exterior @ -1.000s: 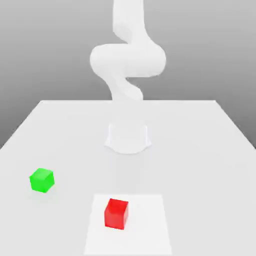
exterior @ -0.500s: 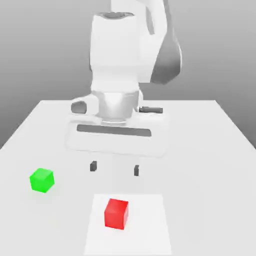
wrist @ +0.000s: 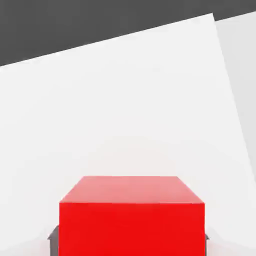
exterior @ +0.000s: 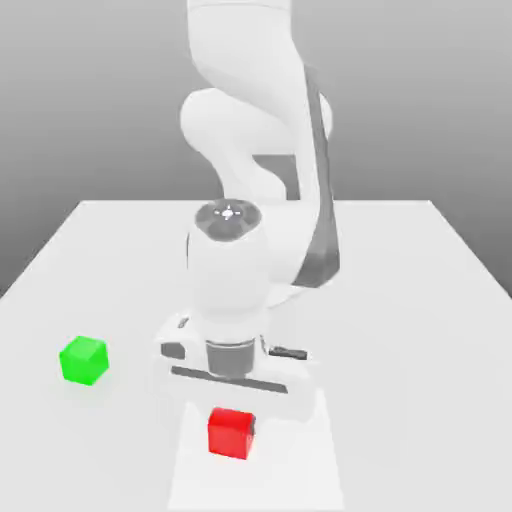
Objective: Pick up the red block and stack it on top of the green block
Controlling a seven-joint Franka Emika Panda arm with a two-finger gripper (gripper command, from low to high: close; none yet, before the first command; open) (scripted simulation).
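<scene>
Evidently the red block (exterior: 230, 434) is in the grip of the tool (wrist: 132, 245): in the hand view a dark fingertip sits against each of two opposite sides, with the block filling the space between them. In the exterior view it is on the white sheet (exterior: 285, 470) that lies on the counter (exterior: 420, 360), and the robot's hand (exterior: 235, 385) is right above it. Whether its underside has left the sheet I cannot tell.

As for handling, the block looks like a plain, rigid cube, probably light, and nothing about it suggests that it is fragile. Its flat faces should take a firm squeeze without giving way. They look smooth, so they might be a little slippery if the pads press unevenly. The hold across two parallel side faces seems the right one: it keeps the top free, and the underside too, which must land flat. Gripping by an edge or a corner would invite the block to twist.

The green block (exterior: 84, 360) rests on the counter towards the exterior view's left, well apart from the sheet. The next move likely calls for a straight lift, high enough to clear its top, then a turn to match its faces and a gentle, level release; set down off-centre, the red one could tip or slide.
</scene>
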